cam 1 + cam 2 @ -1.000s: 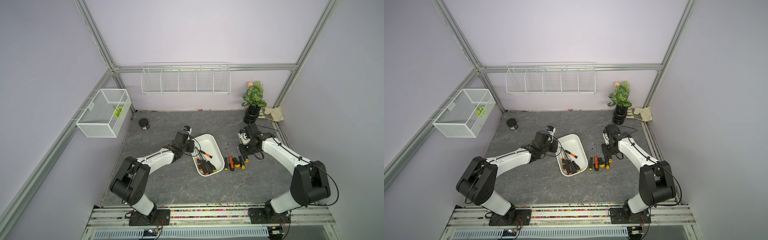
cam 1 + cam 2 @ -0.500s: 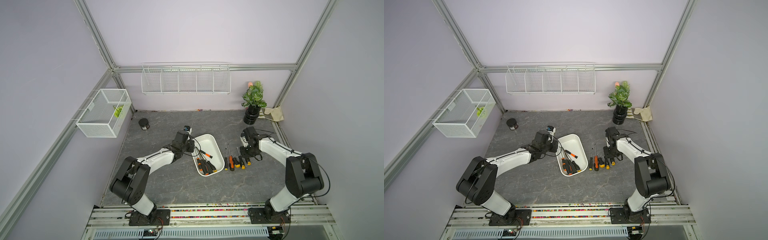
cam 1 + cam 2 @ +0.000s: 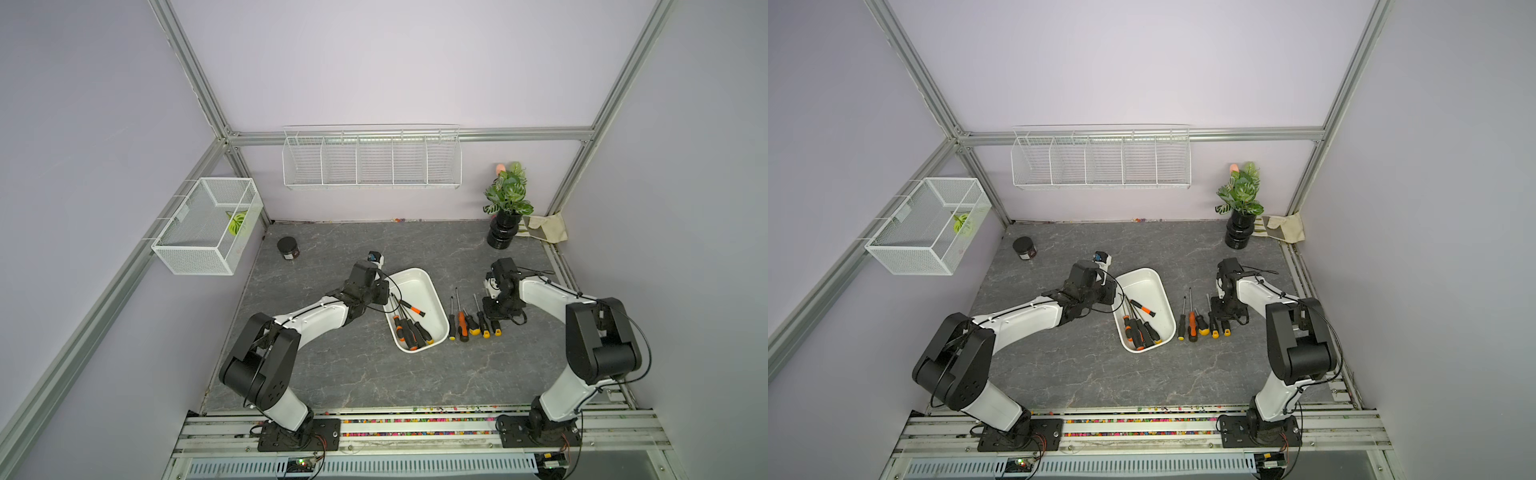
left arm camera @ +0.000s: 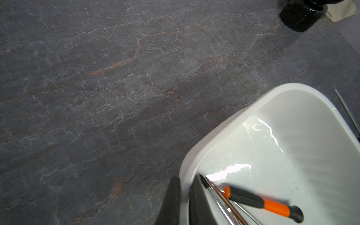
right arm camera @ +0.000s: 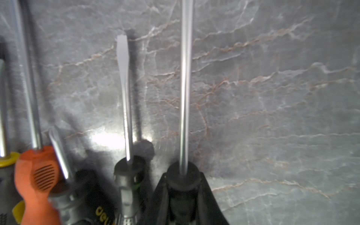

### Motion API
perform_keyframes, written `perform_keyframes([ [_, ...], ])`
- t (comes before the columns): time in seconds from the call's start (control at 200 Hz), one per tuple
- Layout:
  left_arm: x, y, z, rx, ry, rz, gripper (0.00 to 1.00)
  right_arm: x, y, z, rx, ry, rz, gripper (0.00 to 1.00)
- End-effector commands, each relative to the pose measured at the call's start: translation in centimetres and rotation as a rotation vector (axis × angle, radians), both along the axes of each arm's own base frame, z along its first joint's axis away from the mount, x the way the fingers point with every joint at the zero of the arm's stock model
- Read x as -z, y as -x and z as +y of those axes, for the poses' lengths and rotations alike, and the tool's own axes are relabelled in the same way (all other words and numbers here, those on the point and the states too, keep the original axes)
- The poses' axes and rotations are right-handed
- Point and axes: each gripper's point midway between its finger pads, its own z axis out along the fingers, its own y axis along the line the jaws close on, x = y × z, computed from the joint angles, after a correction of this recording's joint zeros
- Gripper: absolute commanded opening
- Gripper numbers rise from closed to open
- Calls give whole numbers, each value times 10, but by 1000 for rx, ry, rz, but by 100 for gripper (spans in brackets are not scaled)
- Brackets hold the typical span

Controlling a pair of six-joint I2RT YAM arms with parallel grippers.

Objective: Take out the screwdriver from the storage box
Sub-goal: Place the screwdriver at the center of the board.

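Beside storage box (image 3: 415, 286), left arm (image 3: 316, 320) low, jaws pinching rim; right arm (image 3: 544, 293) bent, jaws gripping screwdriver (image 5: 184, 97).

You see even, diffuse light and soft shadows in both top views, edges bowed; left wrist view shows white glare on the storage box (image 4: 272, 155) floor; right wrist view is blurred around the screwdriver (image 5: 184, 87), with a hot spot on the table (image 5: 272, 97).

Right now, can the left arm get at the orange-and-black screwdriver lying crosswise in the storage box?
Probably not yet: the left gripper is shut on the storage box rim, one finger inside, one outside. The orange-and-black screwdriver lies uncovered close beside it, so after letting go it should likely reach.
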Motion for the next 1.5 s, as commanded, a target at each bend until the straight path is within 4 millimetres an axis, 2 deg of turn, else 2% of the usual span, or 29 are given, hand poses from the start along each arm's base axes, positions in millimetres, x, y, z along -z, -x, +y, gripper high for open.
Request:
perform_keyframes([
  [0.0, -7, -9, -3, 10, -10, -43, 0, 9, 3, 6, 19, -49, 27, 0],
  [0.255, -4, -9, -3, 9, -12, -38, 0, 13, 5, 6, 34, -63, 42, 0],
  [0.375, -4, -9, -3, 9, -13, -37, 0, 12, 5, 5, 37, -61, 39, 14],
  [0.555, -3, -10, -4, 9, -6, -32, 0, 8, 5, 5, 38, -65, 33, 25],
  [0.87, -2, -9, -3, 7, -5, -30, 0, -1, 4, 9, 36, -88, 12, 37],
  [0.99, -4, -8, -3, 8, -4, -33, 0, -9, 2, 8, 37, -88, -5, 38],
  [1.165, -5, -7, -3, 7, -3, -33, 0, -32, -1, 5, 34, -72, -58, 38],
  [1.305, -6, -7, -2, 7, -1, -33, 0, -62, 3, 8, 13, -84, -116, 39],
  [1.41, -9, -7, -2, 6, 0, -36, 0, -92, 10, 29, -51, -173, -174, 40],
  [1.495, -10, -7, -3, 6, 3, -37, 0, -115, 17, 56, -133, -225, -230, 40],
])
